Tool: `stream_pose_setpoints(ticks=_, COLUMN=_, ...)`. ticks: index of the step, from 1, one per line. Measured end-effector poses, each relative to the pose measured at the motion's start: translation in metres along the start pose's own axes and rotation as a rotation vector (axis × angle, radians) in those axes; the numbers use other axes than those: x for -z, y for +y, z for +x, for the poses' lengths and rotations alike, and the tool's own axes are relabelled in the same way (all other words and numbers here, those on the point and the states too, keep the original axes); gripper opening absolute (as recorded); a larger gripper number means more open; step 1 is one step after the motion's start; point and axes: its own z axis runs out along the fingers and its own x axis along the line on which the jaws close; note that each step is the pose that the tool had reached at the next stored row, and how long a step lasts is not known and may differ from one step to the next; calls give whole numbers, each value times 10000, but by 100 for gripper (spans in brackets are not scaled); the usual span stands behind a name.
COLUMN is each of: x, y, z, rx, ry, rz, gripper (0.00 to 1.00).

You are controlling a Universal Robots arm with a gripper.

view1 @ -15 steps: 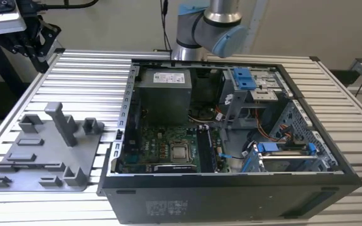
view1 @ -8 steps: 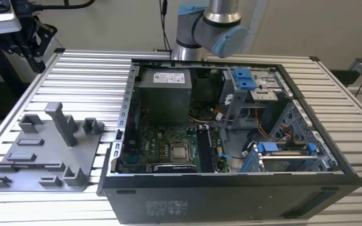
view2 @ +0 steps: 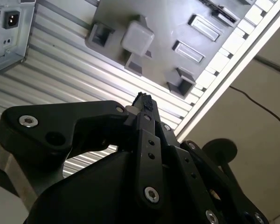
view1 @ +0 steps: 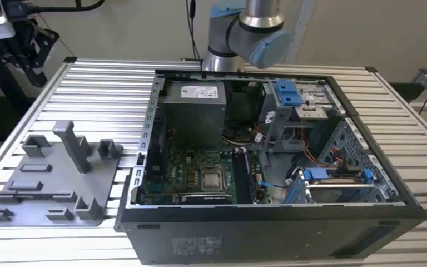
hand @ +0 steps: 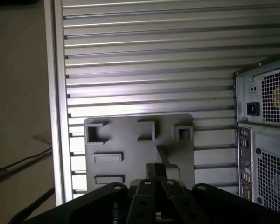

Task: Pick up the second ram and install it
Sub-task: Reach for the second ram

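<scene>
My gripper (view2: pixel 143 100) hangs high above the slatted table, over the grey fixture plate (view2: pixel 168 23). In both wrist views its black fingertips sit pressed together with nothing between them. The first wrist view has the gripper (hand: pixel 157 169) above the plate (hand: pixel 130 147), near the plate's tall post. On the exterior view's left the same plate (view1: pixel 50 186) lies with its blocks and slots. The second ram is hidden: I cannot make it out on the plate or in the case. Dark sticks stand in the slots beside the green motherboard (view1: pixel 191 178).
The open black computer case (view1: pixel 273 222) fills the middle of the table, its rear panel (hand: pixel 266 116) beside the plate. The arm's base and shoulder rise behind the case. A table edge rail (hand: pixel 58 102) borders the floor, where a cable lies.
</scene>
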Motion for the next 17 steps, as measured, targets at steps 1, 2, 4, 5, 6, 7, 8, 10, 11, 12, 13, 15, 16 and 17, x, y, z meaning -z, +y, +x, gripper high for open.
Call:
stream_pose_setpoints(ticks=1, x=-2, y=-1, z=19, rx=-1, ry=0, rz=0, gripper=11)
stream_pose_setpoints(ticks=2, x=-3, y=-3, z=40, rx=0, ry=1, rz=0, gripper=11)
stream_pose_setpoints(ticks=4, x=-7, y=-6, z=80, rx=-1, ry=1, rz=1, gripper=11)
stream_pose_setpoints(ticks=5, x=-9, y=-7, z=100, rx=-1, ry=2, rz=0, gripper=11)
stream_pose_setpoints(ticks=6, x=-10, y=-8, z=120, rx=-1, ry=2, rz=1, gripper=11)
stream_pose_setpoints(ticks=7, x=-12, y=-10, z=140, rx=-1, ry=1, rz=0, gripper=11)
stream_pose_setpoints(ticks=8, x=-14, y=-11, z=160, rx=-1, ry=2, rz=0, gripper=11)
stream_pose_setpoints(ticks=10, x=-18, y=-14, z=198, rx=-1, ry=2, rz=0, gripper=11)
stream_pose_setpoints(ticks=11, x=-19, y=-16, z=218, rx=-1, ry=2, rz=0, gripper=11)
stream_pose_setpoints(ticks=12, x=-21, y=-17, z=236, rx=-1, ry=3, rz=1, gripper=11)
stream_pose_setpoints(ticks=13, x=-22, y=-18, z=253, rx=-1, ry=3, rz=1, gripper=11)
stream_pose_setpoints(ticks=15, x=-24, y=-19, z=278, rx=-1, ry=3, rz=0, gripper=11)
stream_pose_setpoints(ticks=16, x=-24, y=-20, z=281, rx=-1, ry=2, rz=0, gripper=11)
stream_pose_setpoints(ticks=17, x=-24, y=-20, z=280, rx=0, ry=3, rz=0, gripper=11)
